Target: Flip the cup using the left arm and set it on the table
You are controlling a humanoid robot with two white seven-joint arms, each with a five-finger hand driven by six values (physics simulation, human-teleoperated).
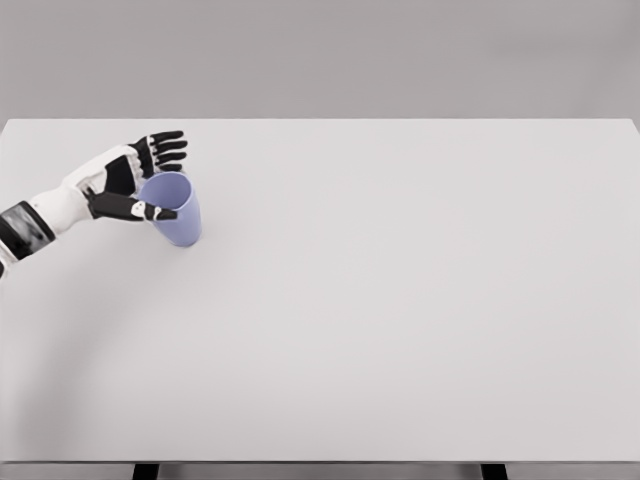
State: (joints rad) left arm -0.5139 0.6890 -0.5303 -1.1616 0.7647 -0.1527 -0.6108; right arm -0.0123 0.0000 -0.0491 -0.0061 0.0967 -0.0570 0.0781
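A pale blue cup (pixel 181 220) stands on the white table (pixel 400 300) at the far left, mouth up and leaning slightly toward the hand. My left hand (pixel 160 181) reaches in from the left edge and sits around the cup's rim. The four dark fingers (pixel 166 150) are spread out straight behind and above the rim. The thumb (pixel 150 211) lies across the cup's near side, touching or nearly touching it. The fingers are not curled around the cup. The right arm does not show.
The table's far edge (pixel 320 120) runs just behind the hand, and its left edge lies close to the forearm (pixel 40 220). Two dark table legs show under the front edge.
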